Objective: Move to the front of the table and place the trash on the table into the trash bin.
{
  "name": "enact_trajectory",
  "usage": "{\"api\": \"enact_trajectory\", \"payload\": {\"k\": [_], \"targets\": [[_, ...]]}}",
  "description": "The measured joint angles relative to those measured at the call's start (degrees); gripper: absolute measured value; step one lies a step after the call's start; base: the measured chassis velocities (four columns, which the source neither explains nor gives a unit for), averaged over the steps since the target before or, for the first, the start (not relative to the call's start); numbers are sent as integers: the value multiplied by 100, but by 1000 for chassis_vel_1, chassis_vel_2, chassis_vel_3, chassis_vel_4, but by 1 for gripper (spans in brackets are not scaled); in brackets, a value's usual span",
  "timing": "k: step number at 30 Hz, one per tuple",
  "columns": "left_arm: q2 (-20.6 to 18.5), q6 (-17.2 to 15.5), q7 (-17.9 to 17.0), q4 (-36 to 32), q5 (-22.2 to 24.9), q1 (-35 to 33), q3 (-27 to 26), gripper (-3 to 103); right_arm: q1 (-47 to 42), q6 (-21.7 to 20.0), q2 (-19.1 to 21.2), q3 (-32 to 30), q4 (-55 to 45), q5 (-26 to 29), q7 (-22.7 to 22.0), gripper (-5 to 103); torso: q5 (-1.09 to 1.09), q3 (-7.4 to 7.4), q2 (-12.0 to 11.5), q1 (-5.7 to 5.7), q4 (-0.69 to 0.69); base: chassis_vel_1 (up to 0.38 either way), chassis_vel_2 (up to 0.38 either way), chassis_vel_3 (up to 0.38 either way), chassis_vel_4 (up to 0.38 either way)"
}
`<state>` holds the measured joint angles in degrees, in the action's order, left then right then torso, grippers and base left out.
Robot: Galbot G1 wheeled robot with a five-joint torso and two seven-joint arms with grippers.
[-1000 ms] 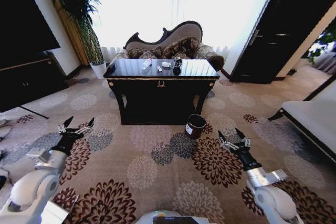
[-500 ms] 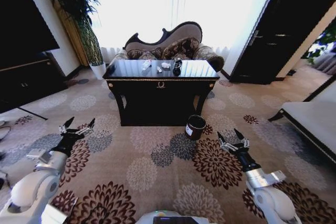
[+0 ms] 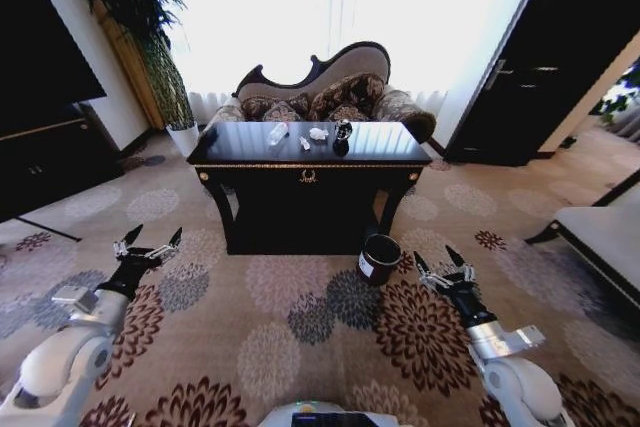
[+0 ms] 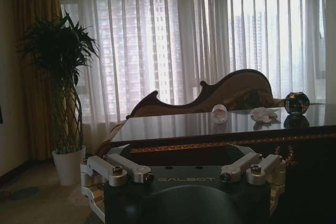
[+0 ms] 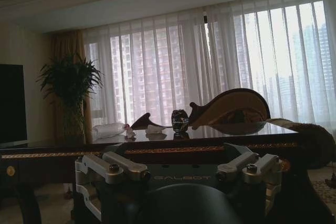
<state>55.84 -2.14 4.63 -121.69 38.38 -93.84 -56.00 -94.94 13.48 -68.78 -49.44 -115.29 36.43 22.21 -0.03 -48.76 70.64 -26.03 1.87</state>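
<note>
The glossy black table [image 3: 385,138] stands ahead, across the carpet. On its top lies the trash: a clear plastic bottle, a white paper wad [image 3: 278,133] [image 3: 318,134], a small scrap [image 3: 304,143] and a dark can [image 3: 342,130]. The dark round trash bin [image 3: 378,258] sits on the floor by the table's front right leg. My left gripper [image 3: 148,243] hangs open low on the left, and my right gripper [image 3: 440,262] hangs open low on the right, just right of the bin. Both are empty. The left wrist view shows the bottle [image 4: 219,113], crumpled paper [image 4: 264,114] and the can [image 4: 296,103]; the right wrist view shows the can [image 5: 179,120].
A curved sofa [image 3: 330,87] stands behind the table by the curtained window. A potted plant [image 3: 150,37] is at the back left, a dark cabinet [image 3: 50,152] on the left, a dark door [image 3: 530,87] on the right and a bench [image 3: 600,237] at the right edge.
The whole picture has shifted: the table and bin appear a little nearer as the camera moved. Both arms hold the same open pose.
</note>
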Motion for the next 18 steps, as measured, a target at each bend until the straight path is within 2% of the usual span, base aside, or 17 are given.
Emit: {"api": "enact_trajectory", "payload": {"k": [18], "targets": [[30,55,31,-9,11,-52,-24,100,6,0,-18,10,-13,-7,37,100,2,2,2,4,-1,-254,251,254,-244]]}}
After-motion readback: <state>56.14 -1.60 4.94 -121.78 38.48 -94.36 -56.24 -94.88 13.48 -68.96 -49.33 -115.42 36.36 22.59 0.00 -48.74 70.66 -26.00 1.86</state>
